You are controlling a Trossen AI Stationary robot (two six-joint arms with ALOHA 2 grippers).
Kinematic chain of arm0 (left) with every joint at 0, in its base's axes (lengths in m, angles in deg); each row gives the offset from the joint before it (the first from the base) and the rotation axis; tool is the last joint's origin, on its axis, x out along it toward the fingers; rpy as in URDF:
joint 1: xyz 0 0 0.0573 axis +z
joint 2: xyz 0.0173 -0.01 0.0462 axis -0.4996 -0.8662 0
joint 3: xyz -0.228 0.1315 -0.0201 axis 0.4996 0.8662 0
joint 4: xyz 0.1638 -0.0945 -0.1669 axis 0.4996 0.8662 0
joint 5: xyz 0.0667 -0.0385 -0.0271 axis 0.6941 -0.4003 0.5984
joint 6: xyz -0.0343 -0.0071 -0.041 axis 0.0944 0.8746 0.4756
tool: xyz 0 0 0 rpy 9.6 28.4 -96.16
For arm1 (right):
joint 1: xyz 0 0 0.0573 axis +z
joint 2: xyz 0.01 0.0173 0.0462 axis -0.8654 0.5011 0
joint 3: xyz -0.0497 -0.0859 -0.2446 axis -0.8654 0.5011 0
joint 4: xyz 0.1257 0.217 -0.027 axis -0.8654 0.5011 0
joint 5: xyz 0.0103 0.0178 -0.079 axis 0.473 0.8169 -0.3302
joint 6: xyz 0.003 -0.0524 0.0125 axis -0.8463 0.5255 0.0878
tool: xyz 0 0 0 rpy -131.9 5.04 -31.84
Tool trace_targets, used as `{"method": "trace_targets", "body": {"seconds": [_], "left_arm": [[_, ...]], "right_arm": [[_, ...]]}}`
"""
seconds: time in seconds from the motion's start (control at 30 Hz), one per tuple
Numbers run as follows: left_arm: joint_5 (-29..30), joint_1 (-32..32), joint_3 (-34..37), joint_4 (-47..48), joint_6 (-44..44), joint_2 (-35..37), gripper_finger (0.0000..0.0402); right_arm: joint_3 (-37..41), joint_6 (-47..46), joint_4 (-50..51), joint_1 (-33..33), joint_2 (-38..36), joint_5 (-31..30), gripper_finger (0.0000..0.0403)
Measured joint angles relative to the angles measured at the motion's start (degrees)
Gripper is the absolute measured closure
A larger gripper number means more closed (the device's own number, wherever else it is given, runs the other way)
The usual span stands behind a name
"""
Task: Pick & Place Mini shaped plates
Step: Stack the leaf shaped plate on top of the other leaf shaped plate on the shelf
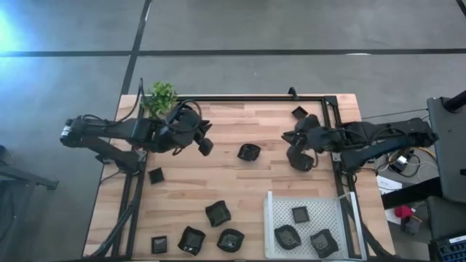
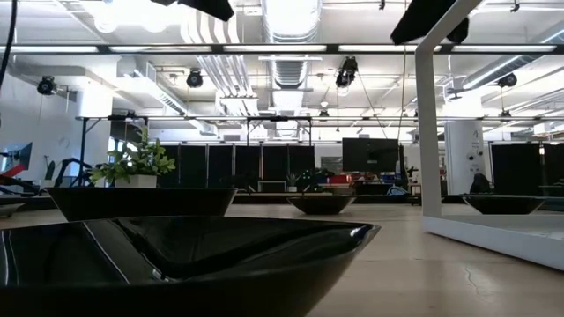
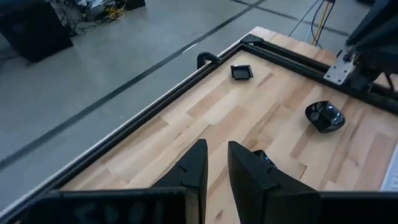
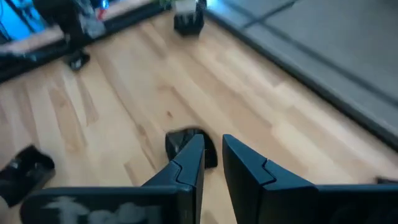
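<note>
Several glossy black mini shaped plates (image 1: pixel 248 151) are lying scattered over the pale wood-plank table (image 1: pixel 226 189); 3 are sitting in the white perforated tray (image 1: pixel 273 218). No writing is showing on the plates. Both the left gripper (image 3: pixel 215 163) and right gripper (image 4: pixel 212 154) are hovering empty, fingers narrowly parted, above the planks.
</note>
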Motion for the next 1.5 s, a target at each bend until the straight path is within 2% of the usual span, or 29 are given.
{"method": "trace_targets", "body": {"seconds": [0.17,0.4,0.5,0.63,0.73,0.9,1.0,1.17,1.5], "left_arm": [[0.1,-0.7,3.2,-3.2,0.3,2.6,0.0344],[0.1,-1.1,3.8,-4.5,0.5,3.0,0.0344],[0.1,-1.2,3.8,-4.5,0.5,2.9,0.0344],[0.1,-1.2,3.8,-4.5,0.5,2.9,0.0344],[0.1,-1.3,3.8,-4.5,0.5,2.9,0.0344],[0.1,-1.3,3.8,-4.5,0.2,2.8,0.0344],[0.1,-1.3,3.8,-4.5,-0.3,2.8,0.0344],[0.1,-1.3,3.8,-4.4,-0.3,2.7,0.0344],[0.1,-1.3,3.8,-4.2,-0.6,2.7,0.0344]], "right_arm": [[0.1,3.2,0.1,-5.0,4.2,9.0,0.0346],[0.7,10.4,-0.8,-9.7,10.4,15.6,0.0346],[2.5,13.0,-4.8,-11.2,12.8,17.7,0.0346],[7.2,13.2,-15.4,-12.7,15.0,21.3,0.0346],[11.8,14.9,-25.9,-12.8,15.8,21.8,0.0346],[19.1,23.4,-39.2,-12.9,15.7,21.8,0.0346],[21.5,24.0,-41.0,-13.8,16.0,21.6,0.0346],[22.8,15.7,-41.1,-16.1,18.6,21.6,0.0346],[22.2,20.5,-44.8,-18.3,27.7,26.1,0.0346]]}}
